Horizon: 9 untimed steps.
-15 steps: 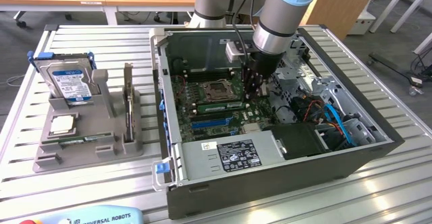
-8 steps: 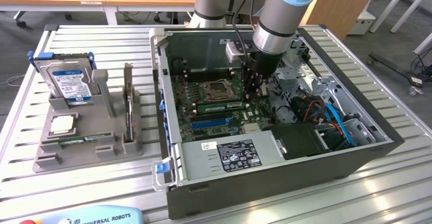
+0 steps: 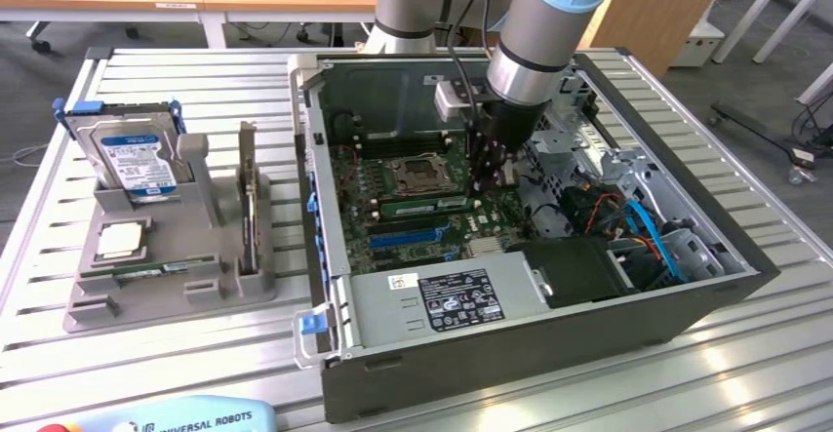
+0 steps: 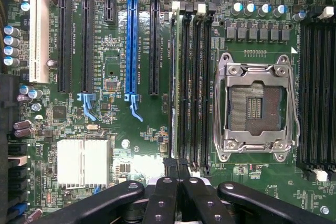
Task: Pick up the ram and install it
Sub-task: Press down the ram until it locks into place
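Observation:
The ram (image 4: 182,77) stands edge-on in a black memory slot beside the CPU socket (image 4: 257,106). It shows as a green strip (image 3: 436,201) on the motherboard inside the open computer case (image 3: 521,354). My gripper (image 4: 177,169) is shut, its black fingertips (image 4: 170,167) pressed together right over one end of the stick. In the exterior view the arm reaches straight down into the case, with the gripper (image 3: 493,180) at the end of the ram toward the exterior view's right. The tips do not pinch the stick; I cannot tell whether they rest on its top edge.
Empty memory slots (image 4: 202,87) flank the stick, and blue and black expansion slots (image 4: 131,45) lie beyond. A grey holder (image 3: 170,295) outside the case carries a hard drive (image 3: 131,154), an upright dark card (image 3: 248,198) and a thin green stick (image 3: 143,271). Cables (image 3: 651,237) crowd the case's side.

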Motion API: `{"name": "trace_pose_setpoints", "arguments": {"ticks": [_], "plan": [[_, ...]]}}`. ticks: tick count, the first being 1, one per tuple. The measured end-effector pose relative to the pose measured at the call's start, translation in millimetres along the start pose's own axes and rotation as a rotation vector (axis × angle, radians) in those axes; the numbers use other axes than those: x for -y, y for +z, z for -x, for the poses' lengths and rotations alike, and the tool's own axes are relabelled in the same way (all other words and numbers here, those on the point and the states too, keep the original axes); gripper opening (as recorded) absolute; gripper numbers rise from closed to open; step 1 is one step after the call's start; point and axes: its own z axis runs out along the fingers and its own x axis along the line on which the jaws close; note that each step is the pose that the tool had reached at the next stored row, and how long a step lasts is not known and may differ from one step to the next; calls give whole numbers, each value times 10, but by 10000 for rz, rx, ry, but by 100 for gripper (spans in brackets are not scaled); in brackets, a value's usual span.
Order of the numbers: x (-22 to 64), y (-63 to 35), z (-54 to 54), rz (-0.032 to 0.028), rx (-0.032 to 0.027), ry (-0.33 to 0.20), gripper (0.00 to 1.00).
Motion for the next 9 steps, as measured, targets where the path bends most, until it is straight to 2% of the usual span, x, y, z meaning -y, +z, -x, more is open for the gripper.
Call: {"name": "trace_pose_setpoints", "arguments": {"ticks": [9], "plan": [[0,8,0,0,-1,0,10]]}}
